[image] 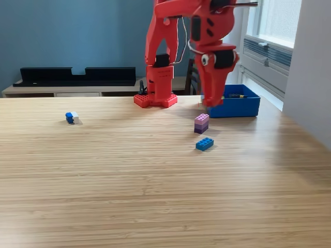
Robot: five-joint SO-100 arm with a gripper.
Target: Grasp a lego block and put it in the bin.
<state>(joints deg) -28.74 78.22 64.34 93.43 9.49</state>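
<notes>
Your fingers [211, 102] hang just above the purple block [201, 123]; whether they are apart cannot be told. The block looks light, rigid and slick, so grip its flat sides.

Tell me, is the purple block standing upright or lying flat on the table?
Upright. The purple block stands on the table with its studs facing up, below the end effector.

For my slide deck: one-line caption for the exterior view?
Red arm's gripper hangs above a purple block, blue block nearby, blue bin behind.
</notes>
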